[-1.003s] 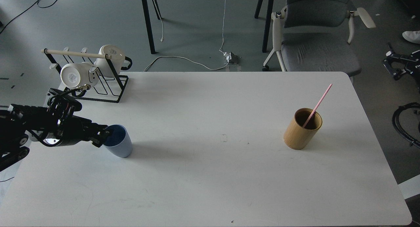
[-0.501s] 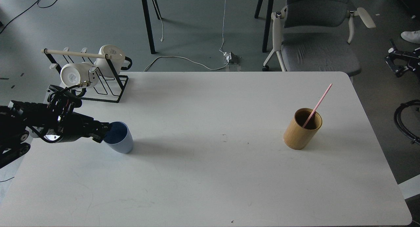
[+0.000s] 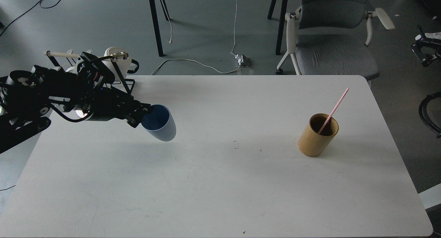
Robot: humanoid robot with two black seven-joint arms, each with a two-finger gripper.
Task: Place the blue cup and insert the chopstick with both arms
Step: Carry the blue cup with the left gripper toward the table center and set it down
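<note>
My left gripper (image 3: 144, 116) is shut on the rim of the blue cup (image 3: 162, 125). It holds the cup tilted and lifted above the white table (image 3: 220, 183), left of centre. The pink chopstick (image 3: 335, 107) leans in the tan bamboo holder (image 3: 316, 137) at the table's right side, its top pointing up and right. My right gripper (image 3: 424, 48) is small and dark off the table's far right edge. Its fingers are open.
A black wire mug rack (image 3: 120, 83) with a white mug (image 3: 119, 60) and a cream rod stands at the table's back left corner, partly behind my left arm. A grey office chair (image 3: 334, 48) stands behind the table. A black cable loop (image 3: 429, 117) hangs at the right edge.
My left gripper has lifted the blue cup off the table and carried it right and away from me. The right gripper has moved upward in the view.
</note>
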